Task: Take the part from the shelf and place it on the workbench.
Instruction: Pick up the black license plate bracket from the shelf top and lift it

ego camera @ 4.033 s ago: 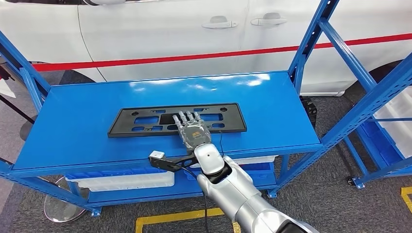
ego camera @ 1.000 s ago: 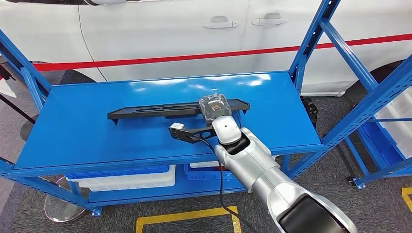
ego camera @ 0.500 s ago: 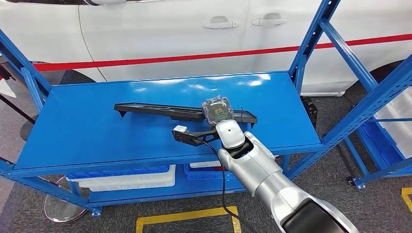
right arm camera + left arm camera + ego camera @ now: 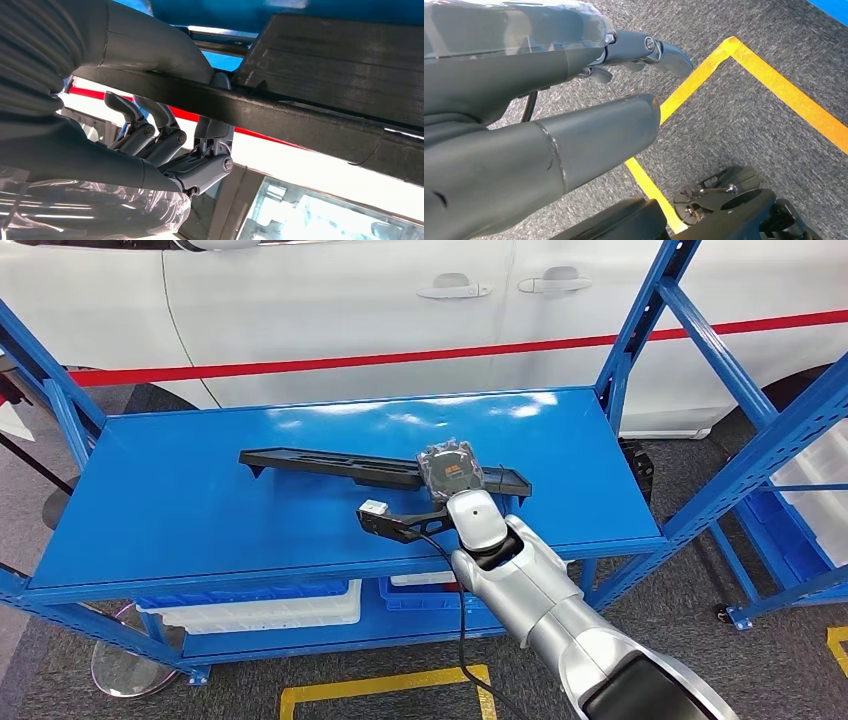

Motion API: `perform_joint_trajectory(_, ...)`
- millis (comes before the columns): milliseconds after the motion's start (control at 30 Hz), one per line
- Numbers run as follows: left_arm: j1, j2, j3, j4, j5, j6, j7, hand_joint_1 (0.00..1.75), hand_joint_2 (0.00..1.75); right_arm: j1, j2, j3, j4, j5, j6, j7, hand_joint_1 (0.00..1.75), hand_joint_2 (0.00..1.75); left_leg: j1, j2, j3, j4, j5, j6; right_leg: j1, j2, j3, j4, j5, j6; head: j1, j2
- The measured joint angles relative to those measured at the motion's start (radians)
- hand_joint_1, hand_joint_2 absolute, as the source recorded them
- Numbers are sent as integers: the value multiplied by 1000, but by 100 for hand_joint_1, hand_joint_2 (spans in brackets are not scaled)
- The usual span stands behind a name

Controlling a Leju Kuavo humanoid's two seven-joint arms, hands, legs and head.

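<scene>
Holding the part [image 4: 375, 469], a long flat black plastic panel, I have it just above the blue shelf [image 4: 200, 510], seen nearly edge-on from my head view. Its long axis runs across the shelf, roughly parallel to the shelf's front edge, and it tilts a little, the end toward the shelf's left upright sitting slightly farther back than the end by my grip. My right robot hand [image 4: 450, 470] is clamped on it near the end that points toward the shelf's right upright, so most of its length sticks out unsupported to the other side. In the right wrist view the thumb [image 4: 150, 45] lies on one face of the part [image 4: 300, 120] and the darker fingers [image 4: 150, 130] curl against the opposite face, so the grip is a pinch across its thickness.

My left robot hand [image 4: 539, 150] hangs low, away from the shelf, over grey carpet with a yellow floor line [image 4: 774, 90]; it holds nothing, fingers loosely apart.

My judgement: with such an off-centre grip, the far end will swing wide and sag as I turn, so it must clear the shelf's blue uprights [image 4: 640, 330] first.
</scene>
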Motion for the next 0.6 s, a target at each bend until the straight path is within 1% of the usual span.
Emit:
perform_joint_trajectory(167,0,0,0,0,4,2,0,0,0,12,-1,-27,-15,-37,-68,-6,175,175,0,0,0,0,0,0,0,0,0,0,0,0,0,0)
perform_joint_trajectory(233,1,0,0,0,7,4,0,0,0,22,-4,-51,-44,-82,-99,-22,175,175,0,0,-1,0,0,0,0,0,0,0,0,0,0,0)
perform_joint_trajectory(300,2,0,0,0,14,6,-1,0,0,34,-10,-83,-96,-156,-125,-54,175,175,0,0,-1,0,0,0,0,0,-1,0,0,0,0,0)
perform_joint_trajectory(433,6,0,5,0,34,16,-10,0,0,65,-38,-153,-274,-359,-140,-125,175,175,0,0,-3,0,0,0,0,0,-3,0,0,0,0,0)
perform_joint_trajectory(600,10,0,21,0,60,28,-18,0,0,102,-113,-233,-561,-577,-162,-167,175,175,-1,-1,-3,1,0,0,-1,-1,-3,0,0,0,0,0)
